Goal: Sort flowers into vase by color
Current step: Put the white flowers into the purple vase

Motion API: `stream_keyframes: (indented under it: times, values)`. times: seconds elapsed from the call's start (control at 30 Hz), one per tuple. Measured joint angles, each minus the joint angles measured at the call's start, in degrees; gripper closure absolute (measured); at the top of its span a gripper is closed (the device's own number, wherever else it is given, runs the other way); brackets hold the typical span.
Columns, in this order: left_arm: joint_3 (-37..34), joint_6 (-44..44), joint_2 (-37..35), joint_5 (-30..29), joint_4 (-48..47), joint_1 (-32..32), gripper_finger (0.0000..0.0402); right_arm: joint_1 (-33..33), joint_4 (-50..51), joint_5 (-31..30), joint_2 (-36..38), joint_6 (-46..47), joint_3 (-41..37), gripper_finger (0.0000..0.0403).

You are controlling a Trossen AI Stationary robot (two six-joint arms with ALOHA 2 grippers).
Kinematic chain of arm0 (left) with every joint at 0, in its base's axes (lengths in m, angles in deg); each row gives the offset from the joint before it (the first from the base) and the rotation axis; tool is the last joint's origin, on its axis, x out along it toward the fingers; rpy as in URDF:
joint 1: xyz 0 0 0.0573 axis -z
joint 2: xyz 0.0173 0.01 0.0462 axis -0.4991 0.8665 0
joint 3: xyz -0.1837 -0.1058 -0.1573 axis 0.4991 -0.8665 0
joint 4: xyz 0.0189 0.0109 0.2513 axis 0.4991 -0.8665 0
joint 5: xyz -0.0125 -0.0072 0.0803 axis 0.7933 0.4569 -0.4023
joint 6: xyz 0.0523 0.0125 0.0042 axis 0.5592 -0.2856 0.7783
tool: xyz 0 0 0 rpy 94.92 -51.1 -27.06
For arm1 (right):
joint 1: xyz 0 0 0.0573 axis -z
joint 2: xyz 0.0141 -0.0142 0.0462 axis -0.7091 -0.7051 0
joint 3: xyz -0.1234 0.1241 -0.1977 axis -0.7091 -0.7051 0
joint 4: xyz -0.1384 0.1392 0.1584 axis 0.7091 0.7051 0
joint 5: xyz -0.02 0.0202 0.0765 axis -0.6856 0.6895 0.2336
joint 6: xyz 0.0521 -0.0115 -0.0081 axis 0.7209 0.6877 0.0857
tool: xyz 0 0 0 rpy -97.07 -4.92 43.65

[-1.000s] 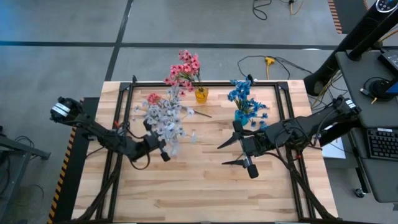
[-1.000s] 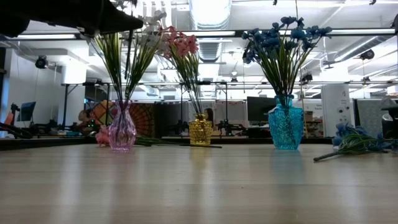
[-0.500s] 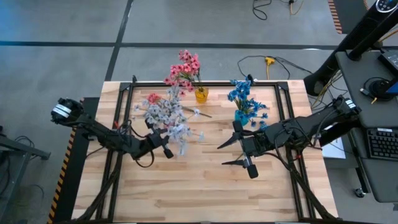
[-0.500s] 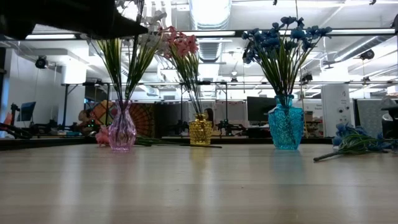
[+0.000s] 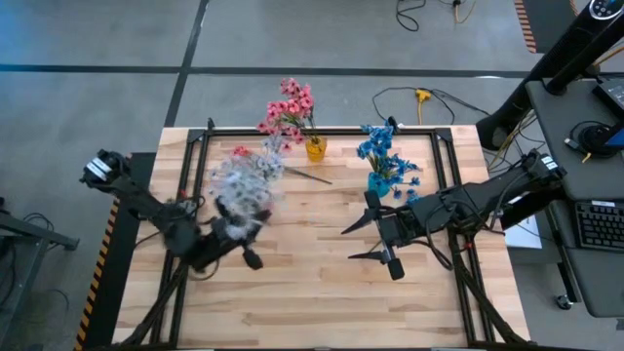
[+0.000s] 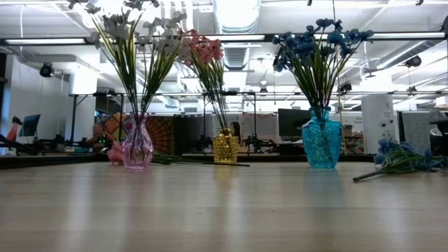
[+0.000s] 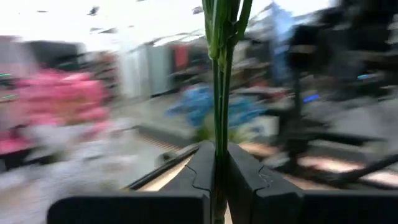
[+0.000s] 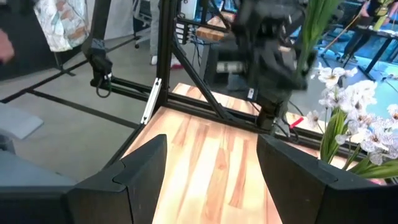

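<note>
White-lavender flowers [image 6: 133,28] on green stems stand in a pink glass vase [image 6: 137,148]. Pink flowers [image 6: 203,50] fill a yellow vase [image 6: 225,148] (its surface faceted), and blue flowers [image 6: 318,36] top a turquoise vase [image 6: 321,141]. The table [image 5: 322,283] is pale striped wood, framed in black.

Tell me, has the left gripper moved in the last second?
Yes. The left gripper, shut on a white flower stem, has pulled away from the yellow vase toward the table's near edge.
</note>
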Motion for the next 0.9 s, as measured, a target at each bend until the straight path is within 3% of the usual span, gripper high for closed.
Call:
stream_keyframes:
  times: [0.07,0.13,0.33,0.4,0.53,0.9]
  values:
    - [3.05,5.16,0.3,-9.53,-0.09,2.33,0.04,0.0,0.03,0.0,0.0,-0.51,-0.02,0.0161]
    - [5.56,9.35,0.32,-12.49,-0.12,2.8,0.04,0.0,-0.06,-0.01,0.0,-1.07,-0.02,0.0161]
    - [8.85,16.02,-0.44,-9.45,-0.34,1.99,0.04,0.0,-0.64,-0.02,0.0,-1.22,-0.04,0.0161]
    - [8.43,16.43,-1.73,-5.94,-0.26,1.18,0.04,0.0,-0.63,0.0,0.0,-1.17,-0.02,0.0161]
    - [4.83,14.79,-4.99,2.91,-0.35,-1.57,0.04,0.0,-1.19,0.0,0.0,-1.15,-0.03,0.0161]
    - [-7.47,3.75,-11.6,8.63,-0.11,-11.67,0.04,0.0,-2.22,0.0,0.0,-0.6,-0.04,0.0161]
